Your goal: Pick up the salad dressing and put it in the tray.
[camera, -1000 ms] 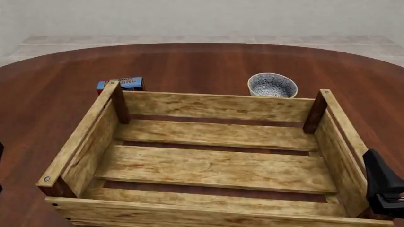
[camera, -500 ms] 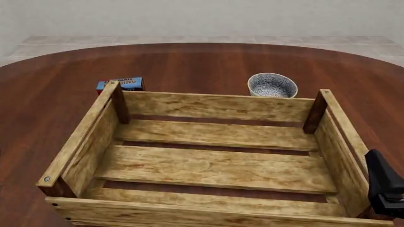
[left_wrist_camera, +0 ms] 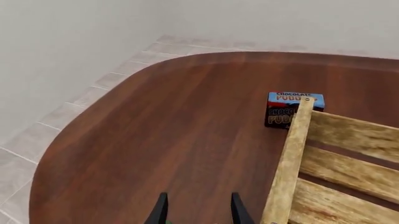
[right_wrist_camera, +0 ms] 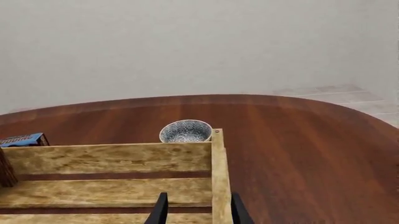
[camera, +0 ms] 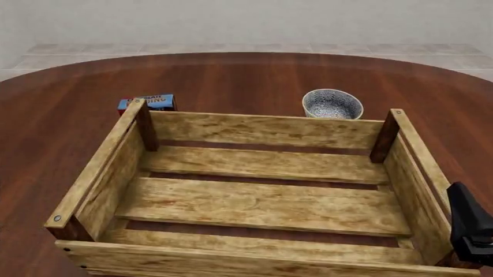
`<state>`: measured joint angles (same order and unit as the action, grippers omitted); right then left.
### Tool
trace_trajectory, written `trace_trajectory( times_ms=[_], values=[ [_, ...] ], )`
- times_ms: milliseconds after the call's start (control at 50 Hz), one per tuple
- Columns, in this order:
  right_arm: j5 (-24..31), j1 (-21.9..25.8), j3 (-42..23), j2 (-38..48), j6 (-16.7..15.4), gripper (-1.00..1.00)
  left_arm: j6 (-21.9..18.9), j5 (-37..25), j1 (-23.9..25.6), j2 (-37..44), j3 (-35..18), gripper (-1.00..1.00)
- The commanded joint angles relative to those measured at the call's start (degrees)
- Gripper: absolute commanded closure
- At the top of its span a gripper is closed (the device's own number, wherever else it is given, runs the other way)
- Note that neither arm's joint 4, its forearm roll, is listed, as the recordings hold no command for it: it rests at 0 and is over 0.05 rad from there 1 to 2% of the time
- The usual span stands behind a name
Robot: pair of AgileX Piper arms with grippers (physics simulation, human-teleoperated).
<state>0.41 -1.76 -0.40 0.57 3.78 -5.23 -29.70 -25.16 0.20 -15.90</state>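
Observation:
The salad dressing bottle does not show in any view. The tray [camera: 262, 128] is a large crate of light wooden slats with dark corner posts in the middle of the table, and nothing lies in it. My left gripper [left_wrist_camera: 199, 196] is open and empty, above the bare table just outside the tray's left wall [left_wrist_camera: 290, 158]. My right gripper [right_wrist_camera: 199, 196] is open and empty, over the tray's right wall [right_wrist_camera: 219, 177]. In the front view only the right arm's dark body [camera: 470, 231] shows, at the tray's near right corner.
A flat blue pudding box [camera: 150, 102] stands against the tray's far left corner; it also shows in the left wrist view [left_wrist_camera: 293, 108]. A small speckled bowl [camera: 332, 104] sits behind the tray's back wall, also in the right wrist view [right_wrist_camera: 185, 131]. The round wooden table's edge curves at the left.
The dark sliver of the left arm at the front view's left edge has gone out of view. The right arm has shifted slightly towards the right edge.

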Motion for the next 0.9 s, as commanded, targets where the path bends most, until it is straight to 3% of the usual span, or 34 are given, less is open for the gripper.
trace_trajectory(
  times_ms=[20,400,900],
  values=[
    [0.1,-0.1,0.0,-0.1,-0.2,-1.0,0.9,-0.8,-1.9,0.0,0.6,-1.0],
    [0.1,-0.2,0.0,0.1,-0.4,-1.0,1.3,-0.8,-4.5,-0.1,3.3,-1.0],
    [0.2,-0.1,0.0,0.3,-0.5,-1.0,-2.0,2.5,-9.4,-0.1,5.7,-1.0]
  ],
)
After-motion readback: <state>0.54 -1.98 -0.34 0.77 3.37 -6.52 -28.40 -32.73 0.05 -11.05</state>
